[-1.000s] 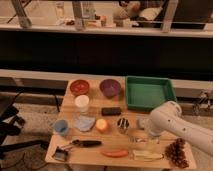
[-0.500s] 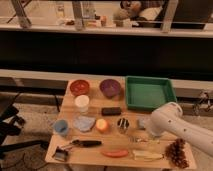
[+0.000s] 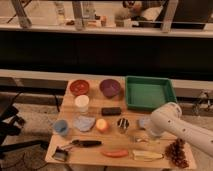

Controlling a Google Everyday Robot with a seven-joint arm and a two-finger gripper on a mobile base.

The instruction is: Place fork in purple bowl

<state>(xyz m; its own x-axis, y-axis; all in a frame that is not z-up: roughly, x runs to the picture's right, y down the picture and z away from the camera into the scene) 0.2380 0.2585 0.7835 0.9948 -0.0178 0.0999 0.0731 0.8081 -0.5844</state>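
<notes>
The purple bowl (image 3: 110, 87) stands at the back of the wooden table (image 3: 67, 112), between the red bowl (image 3: 79, 87) and the green tray (image 3: 149, 92). The fork (image 3: 141, 140) is a thin silvery item lying on the table at the front right, partly hidden under my arm. My white arm (image 3: 172, 125) reaches in from the right. My gripper (image 3: 145, 132) is low over the table, right above the fork and well in front of the purple bowl.
A white cup (image 3: 81, 103), black block (image 3: 111, 111), blue cup (image 3: 61, 127), pale cloth (image 3: 84, 123), orange fruit (image 3: 102, 125) and dark can (image 3: 123, 124) fill the middle. A black-handled tool (image 3: 85, 143), red item (image 3: 116, 153), pale yellow oblong (image 3: 147, 155) and dark cluster (image 3: 176, 152) line the front.
</notes>
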